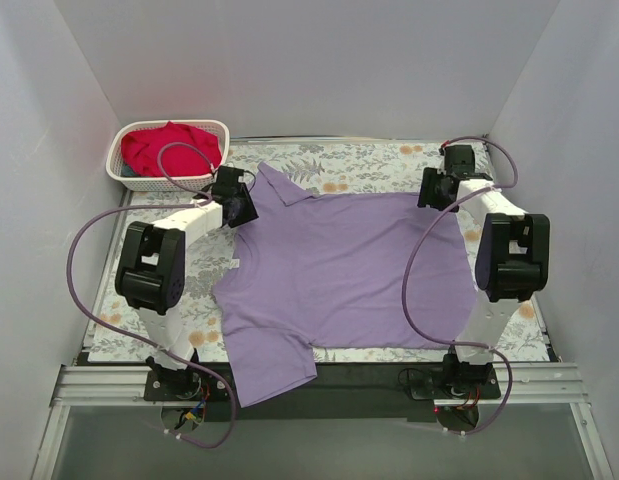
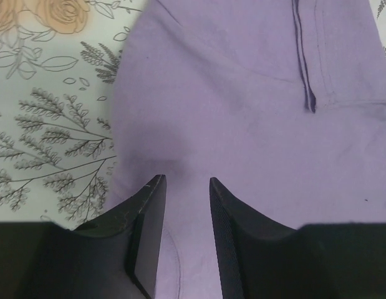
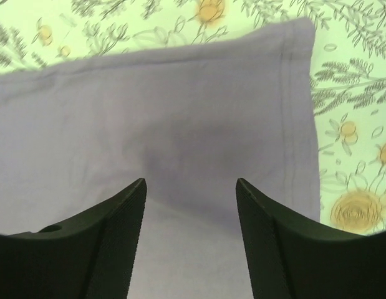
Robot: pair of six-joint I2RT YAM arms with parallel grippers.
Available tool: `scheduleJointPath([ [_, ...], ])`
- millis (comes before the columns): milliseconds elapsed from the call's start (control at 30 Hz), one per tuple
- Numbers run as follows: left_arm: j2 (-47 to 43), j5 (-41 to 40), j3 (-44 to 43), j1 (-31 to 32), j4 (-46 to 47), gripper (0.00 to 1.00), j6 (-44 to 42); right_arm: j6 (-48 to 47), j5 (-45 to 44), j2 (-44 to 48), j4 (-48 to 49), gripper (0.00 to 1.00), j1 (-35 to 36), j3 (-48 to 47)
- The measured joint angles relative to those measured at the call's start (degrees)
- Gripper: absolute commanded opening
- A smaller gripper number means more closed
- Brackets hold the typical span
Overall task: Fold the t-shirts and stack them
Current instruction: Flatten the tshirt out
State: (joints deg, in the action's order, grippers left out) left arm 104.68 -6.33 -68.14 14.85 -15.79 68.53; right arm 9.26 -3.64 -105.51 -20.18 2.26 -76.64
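The purple shirt (image 1: 339, 270) lies flat in the middle of the top view, on the flowery table (image 1: 379, 160). One sleeve reaches past the table's bottom edge. The red shirt (image 1: 169, 147) sits bunched up in the basket (image 1: 117, 170) at the upper left. The left gripper (image 1: 239, 208) is over the shirt's upper left part, near the collar (image 1: 279, 185). Its jaws are a little apart, with nothing between them. The right gripper (image 1: 436, 190) is over the shirt's upper right corner, by the hem (image 3: 286, 93), with its jaws wide apart and empty. I think the step is to grab this top edge and fold it down. To do it well, both grippers should go down, pinch just the edge, and close tight. Then they should lift and move together toward the bottom. If one goes faster, the fold may come out crooked.
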Motion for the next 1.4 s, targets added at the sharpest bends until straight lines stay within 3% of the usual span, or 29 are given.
scheduleJointPath([
  [133, 2.5, 0.6, -1.1, 0.5, 0.0, 0.34, -0.2, 0.3, 2.7, -5.7, 2.5, 0.53, -3.5, -2.8],
  [300, 3.1, 0.6, -1.1, 0.8, 0.0, 0.43, -0.7, 0.9, 5.2, -11.3, 3.7, 0.53, -7.1, -4.9],
  [833, 2.1, -0.9, 0.5, 0.9, 1.2, 0.52, -0.9, 2.3, 9.0, -18.3, 4.6, 0.55, -14.6, -14.2],
  [1167, 0.5, -2.7, 0.6, -0.5, 1.7, 0.49, -0.1, 0.7, 7.2, -18.6, 4.2, 0.56, -16.1, -14.6],
  [1400, 0.5, -5.2, 0.6, -1.2, 1.3, 0.33, 1.9, 0.0, 6.8, -18.6, 4.1, 0.56, -16.1, -14.6],
])
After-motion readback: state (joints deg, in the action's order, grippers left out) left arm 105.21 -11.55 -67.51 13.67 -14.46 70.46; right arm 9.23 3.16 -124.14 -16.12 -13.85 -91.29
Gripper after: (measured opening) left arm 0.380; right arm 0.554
